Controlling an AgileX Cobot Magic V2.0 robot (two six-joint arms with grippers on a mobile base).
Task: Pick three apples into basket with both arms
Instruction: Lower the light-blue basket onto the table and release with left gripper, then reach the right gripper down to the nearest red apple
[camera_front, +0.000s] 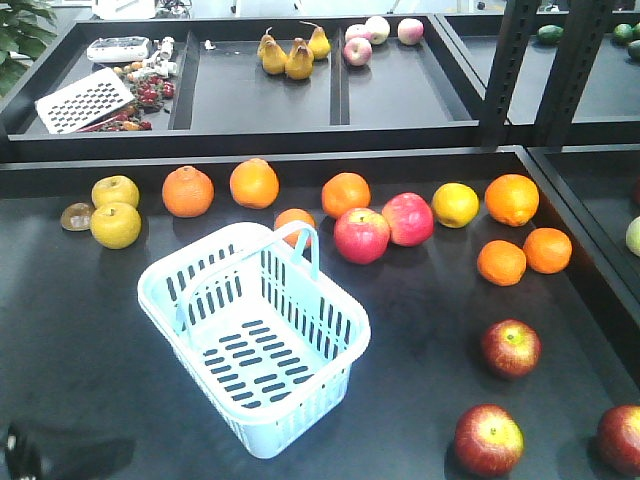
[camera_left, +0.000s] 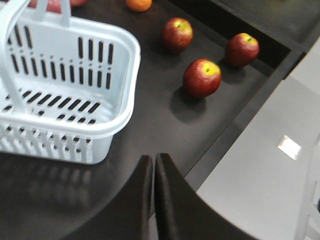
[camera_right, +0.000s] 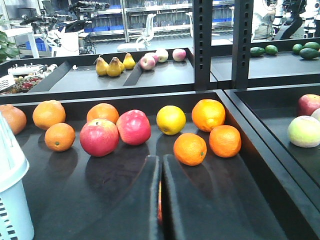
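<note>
Nothing is in the basket (camera_front: 252, 345) yet. In the front view you can see its slotted bottom bare, left of centre on the black table (camera_front: 90, 350). All three dark red apples lie on the table at the lower right of that frame, well apart from the basket. They are the upper apple (camera_front: 510, 347), the lower apple (camera_front: 488, 438) beneath it, and the edge apple (camera_front: 622, 438), which is cut off by the frame's right side. None touches another.

The left pincer (camera_left: 152, 200), at the bottom of the left wrist view, has its fingers pressed together and holds nothing. The basket's corner fills that frame's upper left, and the three apples sit beyond it in the upper middle and upper right.

The right pincer (camera_right: 161, 200), at the bottom of the right wrist view, is likewise closed to a thin slit and grips nothing you can make out. A sliver of red shows through the slit, too small to name. It faces the two brighter pink-red apples (camera_right: 99, 137) and a cluster of oranges (camera_right: 190, 149), not the fruit you want.

By these pictures the count stands at none of three, with every pick, carry and drop left to do. Both pincers would have to open before either can take an apple. The right arm, with all three on its side, looks better placed for the first.
</note>
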